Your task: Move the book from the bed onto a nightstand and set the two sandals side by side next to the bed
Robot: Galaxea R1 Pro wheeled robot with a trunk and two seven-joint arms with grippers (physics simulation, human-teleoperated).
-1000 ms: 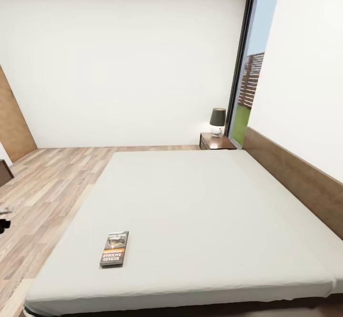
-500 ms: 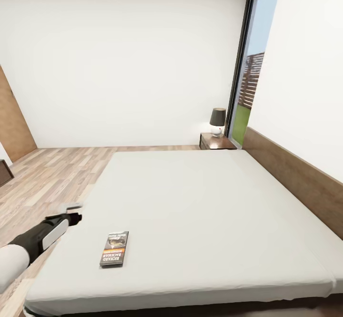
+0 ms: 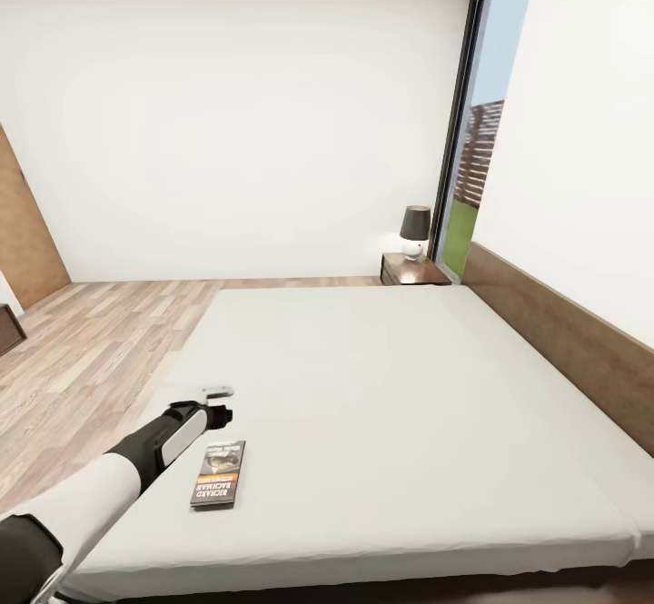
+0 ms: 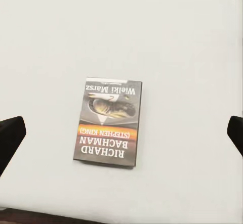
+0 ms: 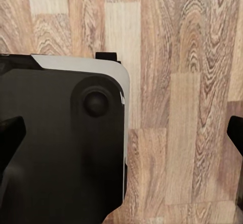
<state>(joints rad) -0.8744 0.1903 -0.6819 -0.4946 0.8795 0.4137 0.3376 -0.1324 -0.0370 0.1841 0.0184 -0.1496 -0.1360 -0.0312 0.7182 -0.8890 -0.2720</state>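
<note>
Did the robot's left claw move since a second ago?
Yes. The left claw reached forward and rightward from the floor side over the bed, now hovering well above the book.

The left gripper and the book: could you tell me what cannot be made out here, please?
- Left gripper, head view: small and blurred; how far above the bed it hangs is unclear.
- Its fingertips, left wrist view: cut off by the picture's edges.
- Book, head view: lettering too small; legible from the wrist.
</note>
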